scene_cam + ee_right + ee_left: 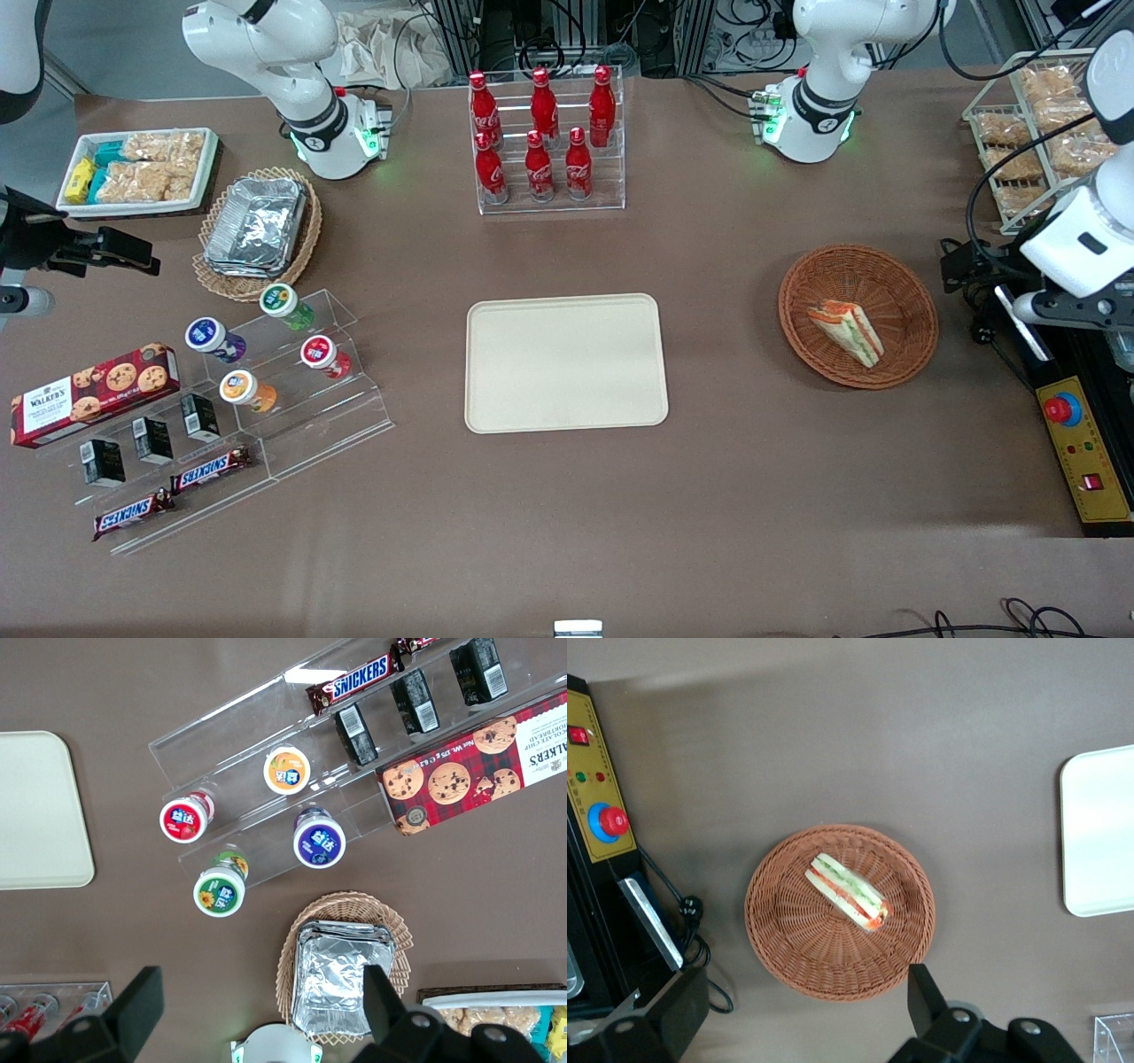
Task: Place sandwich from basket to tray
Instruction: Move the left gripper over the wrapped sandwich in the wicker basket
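Task status: not started as far as the views show. The pick, the carry and the set-down are all left to do.

Nearest the front camera, among the task things: the tray [566,362], bare cream surface, nothing on it, lying mid-table. It is well apart from the basket, with open brown table [726,496] between them.

A little farther from the camera and toward the working arm's end: the basket [912,301], round, reddish-brown wicker. The sandwich [846,330] lies inside it on its side, a wedge with its orange and green filling layers showing, off the middle of the basket floor and close to the wall on the tray's side. Nothing else is in the basket.

The gripper [797,1014] hangs high above the table, over the basket's edge rather than over the sandwich; in the wrist view the whole basket [788,948] and sandwich [847,891] are visible between and past the two fingers [926,997]. Jaws stand wide apart, holding nothing, no contact with wicker or wrap.

Judgement: next comes centring over the wedge, turning the jaws across its thin width, then descending.

Farthest: rack of red bottles [542,137], clear of the path.
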